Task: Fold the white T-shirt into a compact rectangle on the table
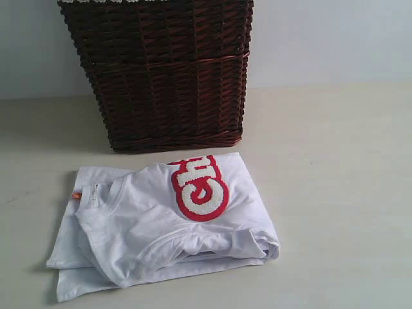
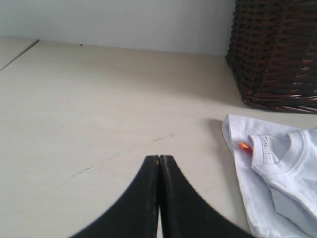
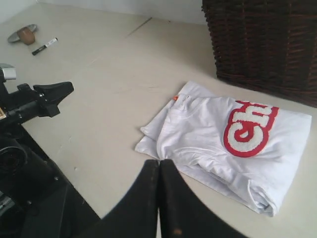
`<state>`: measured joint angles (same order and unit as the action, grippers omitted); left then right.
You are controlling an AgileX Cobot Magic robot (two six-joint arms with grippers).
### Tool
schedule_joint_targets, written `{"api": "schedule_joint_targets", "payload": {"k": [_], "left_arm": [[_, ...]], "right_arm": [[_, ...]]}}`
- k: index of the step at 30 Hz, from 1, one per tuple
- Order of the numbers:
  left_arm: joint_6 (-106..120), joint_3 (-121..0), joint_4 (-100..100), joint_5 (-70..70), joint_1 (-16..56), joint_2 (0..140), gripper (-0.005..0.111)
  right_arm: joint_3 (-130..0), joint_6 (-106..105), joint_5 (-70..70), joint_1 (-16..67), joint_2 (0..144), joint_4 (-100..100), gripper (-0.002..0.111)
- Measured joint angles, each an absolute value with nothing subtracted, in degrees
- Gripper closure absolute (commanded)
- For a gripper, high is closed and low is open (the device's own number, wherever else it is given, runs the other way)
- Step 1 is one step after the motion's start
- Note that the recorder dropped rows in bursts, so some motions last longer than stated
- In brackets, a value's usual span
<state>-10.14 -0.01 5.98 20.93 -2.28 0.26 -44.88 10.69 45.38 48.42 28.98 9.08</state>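
Note:
The white T-shirt (image 1: 148,235) lies folded into a rough rectangle on the table (image 1: 335,193), just in front of the basket. Its red band with fuzzy white lettering (image 1: 201,188) faces up, and the small orange neck tag (image 1: 76,194) shows at its left edge. Neither gripper appears in the exterior view. My left gripper (image 2: 159,157) is shut and empty over bare table, well apart from the T-shirt (image 2: 277,183) and its tag (image 2: 243,146). My right gripper (image 3: 159,161) is shut with nothing in it, held high above the table, well away from the T-shirt (image 3: 198,129).
A dark brown wicker basket (image 1: 167,71) stands right behind the shirt, with a pale wall at the back. In the right wrist view the other arm's black body (image 3: 29,104) is off to one side, and a marker (image 3: 44,46) and a small rounded object (image 3: 24,34) lie far off.

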Motion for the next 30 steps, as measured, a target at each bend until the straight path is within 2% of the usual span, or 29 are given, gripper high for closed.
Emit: {"api": "schedule_joint_targets", "payload": {"k": [4,12,18,22,30], "left_arm": [[-10.14,-0.01,5.98,20.93,-2.28,0.26,0.106],[-10.14,-0.01,5.98,20.93,-2.28,0.26,0.106],[-10.14,-0.01,5.98,20.93,-2.28,0.26,0.106],[-10.14,-0.01,5.98,20.93,-2.28,0.26,0.106],[-10.14,-0.01,5.98,20.93,-2.28,0.26,0.106]], "right_arm": [[-44.65,10.69,45.85,45.81,25.16,11.14,0.108],[-44.51,10.79,43.6,27.99,17.98,12.73,0.108],[-44.22,8.28,36.54,21.18,13.09,9.7,0.108],[-38.68,2.53,24.95,18.84,8.67,9.7,0.108],[-14.72,-1.89,-5.66,16.85,0.33,10.06,0.108]]}}
